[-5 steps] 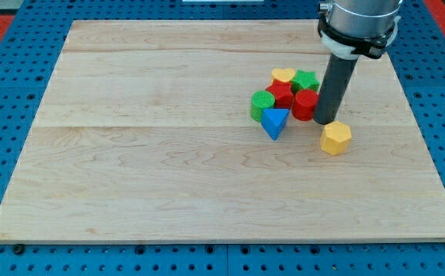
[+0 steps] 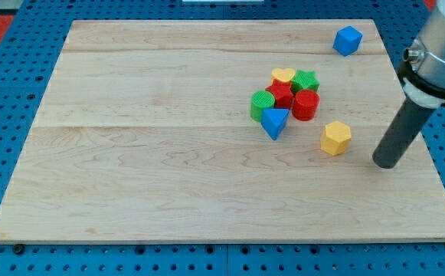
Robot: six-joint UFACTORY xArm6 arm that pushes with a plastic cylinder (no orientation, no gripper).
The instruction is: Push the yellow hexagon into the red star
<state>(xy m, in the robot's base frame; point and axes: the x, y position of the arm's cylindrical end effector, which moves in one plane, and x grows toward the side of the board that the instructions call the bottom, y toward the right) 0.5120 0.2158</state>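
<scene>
Across the wooden board [image 2: 168, 153], which filled most of the view, the blocks sat in the right half. Largest of what stood on it was my rod, and my tip [image 2: 387, 164] rested on the wood near the right edge, apart from every block; being a plain rod, it had nothing to spread or pinch and touched nothing but the board.

Next came the cluster, right of the middle: a red cylinder [image 2: 305, 105], the red star [image 2: 282, 95] wedged among a green cylinder [image 2: 263, 103], a green block [image 2: 306, 80], a yellow heart [image 2: 283, 75] and a blue triangle [image 2: 275, 121]. Alone near the top right corner lay a blue cube [image 2: 347, 40].

The yellow hexagon [image 2: 335, 138] sat between the cluster and my tip, close to the red cylinder but not touching it.

To do the push well, I judged my tip should come in behind the hexagon on its right and slightly lower side, then drive up and to the left. The red cylinder stood in the direct line, so either it would be shoved along or the approach should curve under it.
</scene>
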